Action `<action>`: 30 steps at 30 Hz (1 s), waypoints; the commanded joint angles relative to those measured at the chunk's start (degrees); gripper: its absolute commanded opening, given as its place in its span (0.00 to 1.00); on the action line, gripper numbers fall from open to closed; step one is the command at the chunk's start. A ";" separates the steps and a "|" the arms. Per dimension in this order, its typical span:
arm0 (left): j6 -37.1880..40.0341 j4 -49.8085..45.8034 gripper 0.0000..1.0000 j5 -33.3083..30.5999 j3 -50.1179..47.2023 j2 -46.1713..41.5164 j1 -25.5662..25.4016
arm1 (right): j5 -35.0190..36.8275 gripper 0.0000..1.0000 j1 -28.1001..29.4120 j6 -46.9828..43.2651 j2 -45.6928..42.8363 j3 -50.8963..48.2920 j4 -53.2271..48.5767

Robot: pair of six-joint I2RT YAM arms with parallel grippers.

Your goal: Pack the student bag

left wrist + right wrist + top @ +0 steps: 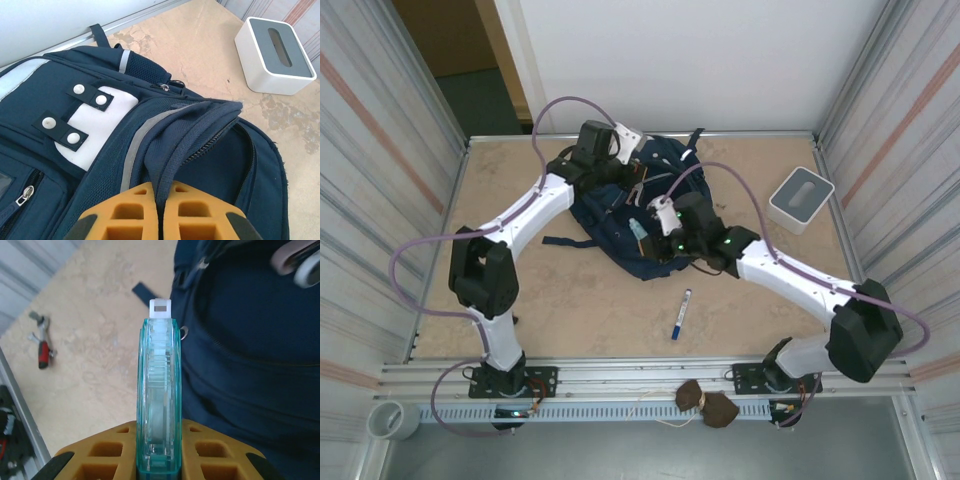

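Observation:
The student bag (612, 212), a big navy-blue backpack, lies at the back middle of the table. Its white buckle patch (102, 125) and pale stripe (132, 150) face up. My left gripper (636, 186) is shut on the navy fabric edge beside the open zipper (220, 140), with its orange fingers (135, 212) pinching the fold. My right gripper (645, 233) is shut on a clear teal correction-tape dispenser (159, 375) with its white tip pointing away. It hangs over the bag's (250, 340) front half.
A white box with a grey slotted top (800, 200) stands at the back right. A blue-and-white pen (680, 313) lies in front of the bag. A small red-handled tool (44, 347) rests on the table, and two brown lumps (708, 402) sit on the front rail.

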 commanded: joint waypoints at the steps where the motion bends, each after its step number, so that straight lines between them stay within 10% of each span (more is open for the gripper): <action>1: -1.67 5.69 0.00 1.52 -1.36 -5.05 1.03 | -4.57 0.16 -3.94 4.61 -2.98 -1.68 1.53; 14: -5.06 9.39 0.00 3.04 -8.00 -9.14 1.03 | -5.04 0.16 -16.39 17.85 -5.33 -4.15 3.57; 30: -8.71 10.84 0.00 5.01 -10.57 -10.53 0.59 | -9.35 0.15 -12.42 33.64 11.64 0.77 19.47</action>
